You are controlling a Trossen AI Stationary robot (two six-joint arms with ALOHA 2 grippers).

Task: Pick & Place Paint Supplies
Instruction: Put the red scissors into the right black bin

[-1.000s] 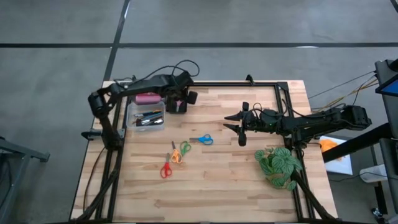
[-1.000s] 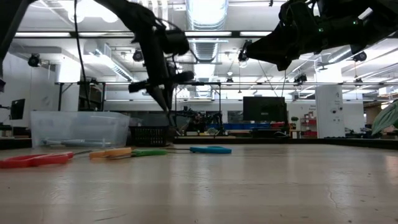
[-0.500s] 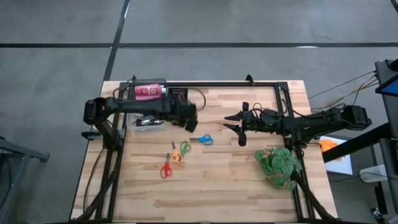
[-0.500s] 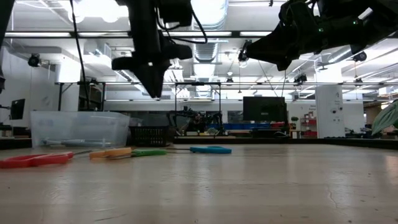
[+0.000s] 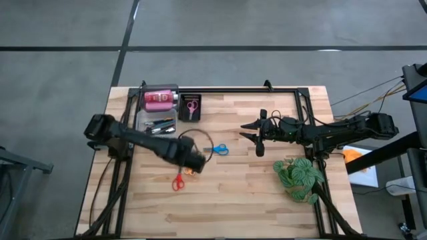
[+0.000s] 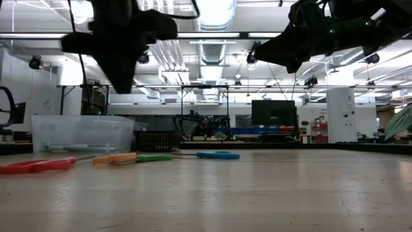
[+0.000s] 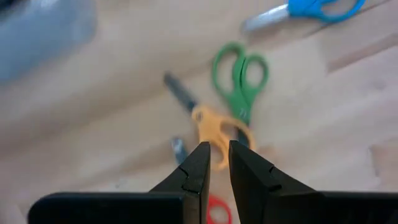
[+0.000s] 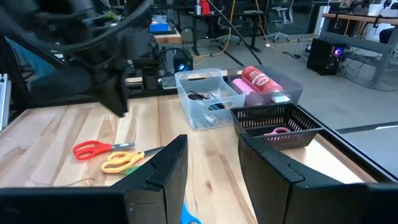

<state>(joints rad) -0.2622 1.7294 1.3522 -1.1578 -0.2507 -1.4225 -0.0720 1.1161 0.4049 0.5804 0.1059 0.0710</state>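
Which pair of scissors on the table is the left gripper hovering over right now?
The orange-handled scissors, crossed with the green-handled pair; the left gripper is directly above them. Red and blue lie off to either side.

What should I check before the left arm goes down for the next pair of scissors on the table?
1. Left hand empty, nothing between its fingers: ok.
2. Left hand over a target: ok, it hangs above the orange scissors and green scissors.
3. Target lying clear: not ok, the orange and green pairs overlap.
4. Jaws wide enough for a handle: not ok, they stand nearly together.
5. Black basket has room: ok, only the pink scissors show in it.
6. Right hand out of the way: ok, it hangs near the plant, apart from the scissors.
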